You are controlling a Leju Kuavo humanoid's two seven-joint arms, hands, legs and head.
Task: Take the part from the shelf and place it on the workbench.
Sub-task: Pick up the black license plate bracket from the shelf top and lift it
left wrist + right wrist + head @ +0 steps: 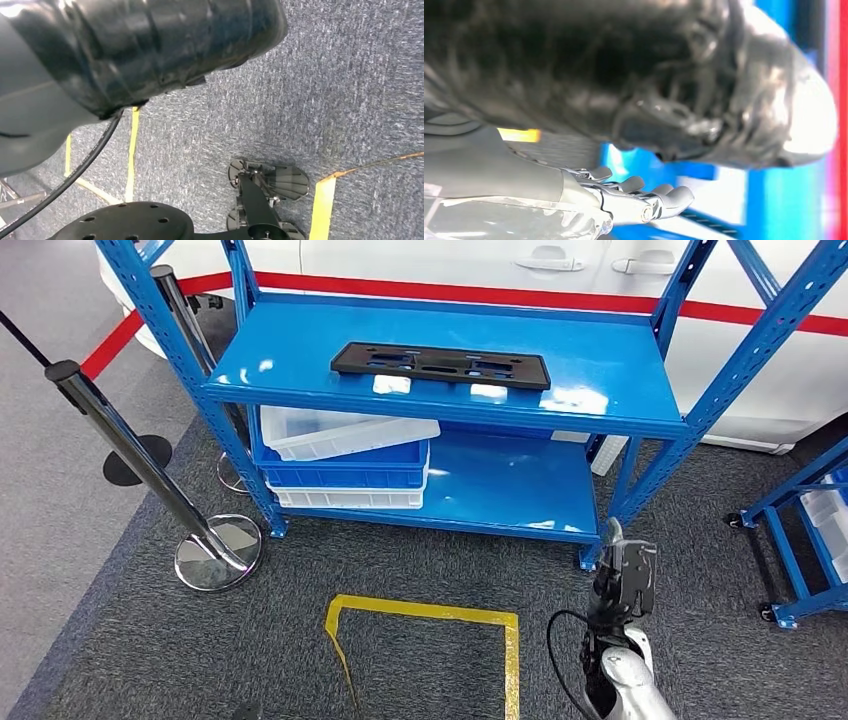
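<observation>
Grey carpet under one blue shelf (600, 370) bearing one black part (441, 364); right hand (634, 197) empty, fingers apart.

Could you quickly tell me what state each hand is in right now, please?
Left hand: cannot be told.
Right hand: open, holding nothing.

Bright, even overhead lighting in the head view. White glare patches mark the glossy blue metal shelf (600, 365) top near its front edge. Right wrist view heavily blurred; left wrist view sharp on the carpet and tape.
</observation>
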